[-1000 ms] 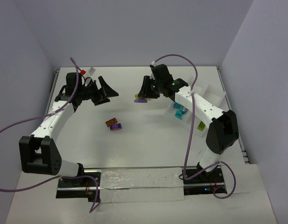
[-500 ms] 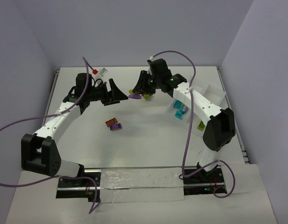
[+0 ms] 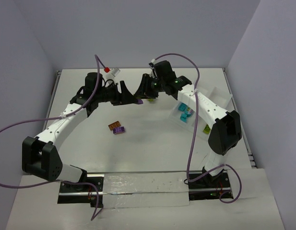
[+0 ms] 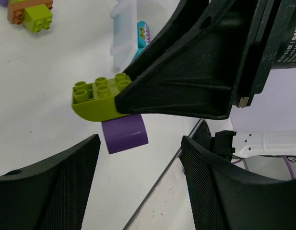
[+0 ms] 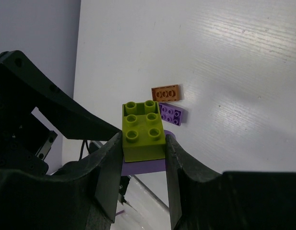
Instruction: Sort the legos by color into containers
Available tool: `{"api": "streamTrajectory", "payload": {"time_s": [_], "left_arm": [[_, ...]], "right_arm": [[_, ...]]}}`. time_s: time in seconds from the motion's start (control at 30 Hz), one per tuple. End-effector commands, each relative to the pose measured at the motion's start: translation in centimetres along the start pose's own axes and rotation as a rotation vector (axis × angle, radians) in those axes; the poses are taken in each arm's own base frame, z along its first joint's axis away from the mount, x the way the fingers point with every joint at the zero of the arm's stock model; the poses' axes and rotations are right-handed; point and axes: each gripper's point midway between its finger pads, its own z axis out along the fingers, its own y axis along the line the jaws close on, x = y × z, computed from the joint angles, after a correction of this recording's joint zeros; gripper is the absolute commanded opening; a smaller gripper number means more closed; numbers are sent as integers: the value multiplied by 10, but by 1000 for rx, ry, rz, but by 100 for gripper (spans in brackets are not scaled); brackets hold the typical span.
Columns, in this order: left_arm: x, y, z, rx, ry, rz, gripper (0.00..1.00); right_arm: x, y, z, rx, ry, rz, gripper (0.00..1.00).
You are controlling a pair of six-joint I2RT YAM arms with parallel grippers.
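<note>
My right gripper [image 5: 143, 140] is shut on a lime green brick [image 5: 143, 129] that is stacked on a purple brick [image 5: 147, 166], and holds the pair in the air. In the left wrist view the lime brick [image 4: 97, 98] and the purple brick [image 4: 124, 134] stick out from the right gripper's finger, just beyond my left gripper [image 4: 138, 143]. The left gripper is open and nothing lies between its pads. From above, the left gripper [image 3: 130, 98] and the right gripper [image 3: 146, 94] meet at the purple brick [image 3: 138, 101]. The white tray [image 3: 219, 98] stands at the right.
An orange brick [image 3: 113, 126] and a flat purple brick [image 3: 119, 130] lie together on the table. Cyan bricks [image 3: 186, 111] and a lime brick [image 3: 206, 128] sit in tray compartments. An orange and lime clump [image 4: 31, 12] shows at the left wrist view's top left.
My left gripper has swung right and reached the stacked bricks, its jaws narrowing a little. The right gripper shifted slightly left with the lime and purple pair still in it.
</note>
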Motion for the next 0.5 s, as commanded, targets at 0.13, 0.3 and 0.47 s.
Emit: {"api": "streamTrajectory", "payload": {"time_s": [0.13, 0.3, 0.47], "left_arm": [[-19, -10, 12, -36, -42, 73, 71], [-23, -8, 12, -106, -48, 115, 68], [-20, -9, 12, -100, -35, 116, 65]], "right_arm": [[-12, 26, -19, -65, -35, -26, 0], [-12, 27, -20, -67, -33, -25, 0], [-12, 29, -20, -75, -28, -23, 0]]}}
